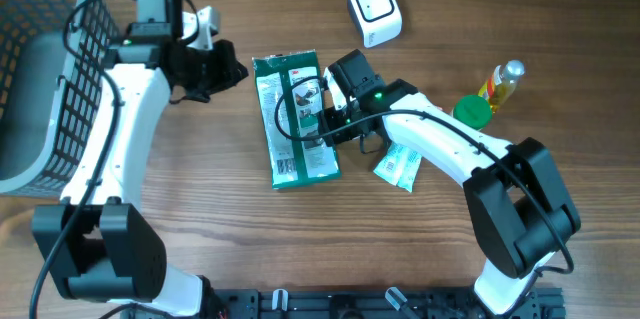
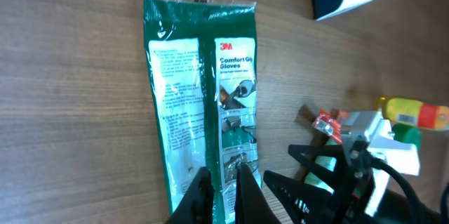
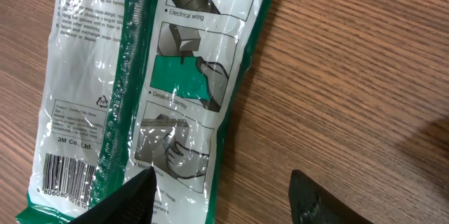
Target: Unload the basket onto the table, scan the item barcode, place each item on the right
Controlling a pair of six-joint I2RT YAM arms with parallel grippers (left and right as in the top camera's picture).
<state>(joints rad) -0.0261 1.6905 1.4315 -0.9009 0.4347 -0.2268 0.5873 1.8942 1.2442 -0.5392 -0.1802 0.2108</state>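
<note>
Where glove packet [image 1: 295, 119] lies: wood-grain table [image 1: 200, 229], mesh basket [image 1: 45, 49] at edge.

Bright even light, soft shadows, glare on glove packet [image 3: 158, 90]

The wooden table [image 1: 200, 219] has a wire basket [image 1: 80, 79] at its edge and, well apart, a bottle [image 1: 503, 81], green lid [image 1: 472, 111] and sachets [image 1: 398, 164].

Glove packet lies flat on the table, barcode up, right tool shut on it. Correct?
No. The right tool is open, straddling the glove packet's edge, as the right wrist view shows. The packet lies flat on the table, barcode up.
</note>
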